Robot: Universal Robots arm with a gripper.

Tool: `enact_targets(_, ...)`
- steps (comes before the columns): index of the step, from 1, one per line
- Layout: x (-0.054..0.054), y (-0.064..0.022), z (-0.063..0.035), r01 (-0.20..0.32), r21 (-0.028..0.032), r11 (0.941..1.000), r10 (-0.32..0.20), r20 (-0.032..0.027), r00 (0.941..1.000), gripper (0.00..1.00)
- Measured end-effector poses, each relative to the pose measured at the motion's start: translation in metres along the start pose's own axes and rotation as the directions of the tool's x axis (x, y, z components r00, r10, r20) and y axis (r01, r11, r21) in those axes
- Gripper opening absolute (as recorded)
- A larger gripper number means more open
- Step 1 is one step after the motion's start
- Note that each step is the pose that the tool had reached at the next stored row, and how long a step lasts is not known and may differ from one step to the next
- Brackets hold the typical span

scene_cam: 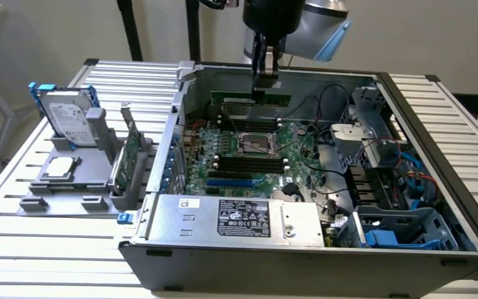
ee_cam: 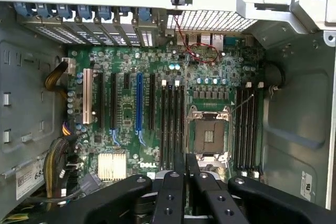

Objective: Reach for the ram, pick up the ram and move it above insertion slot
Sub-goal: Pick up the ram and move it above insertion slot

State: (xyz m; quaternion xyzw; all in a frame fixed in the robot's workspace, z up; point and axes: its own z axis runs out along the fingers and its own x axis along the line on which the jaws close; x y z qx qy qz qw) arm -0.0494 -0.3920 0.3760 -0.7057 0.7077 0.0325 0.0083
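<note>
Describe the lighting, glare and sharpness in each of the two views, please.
Exterior view: even, soft light; the ribbed metal table glares pale, the open computer case has a dim interior, and the thin green ram stick hangs shut in the black gripper. Wrist view: the pale top edge of the case is overexposed, the green motherboard is fairly sharp, the near gripper dark and slightly soft.

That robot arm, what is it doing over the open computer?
The gripper holds the ram, a thin green stick, pinched at its top edge. It hangs in the air above the motherboard inside the open computer case, over the back part of the board. The ram is not in any slot yet. A hard drive stands in a grey holder outside the case.
</note>
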Motion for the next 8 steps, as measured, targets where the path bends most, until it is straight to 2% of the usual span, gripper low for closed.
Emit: enact_targets(8, -0.0017, 0.0, 0.0001, -0.001, 0.0001, 1.0, 0.001, -0.0002, 1.0, 0.13)
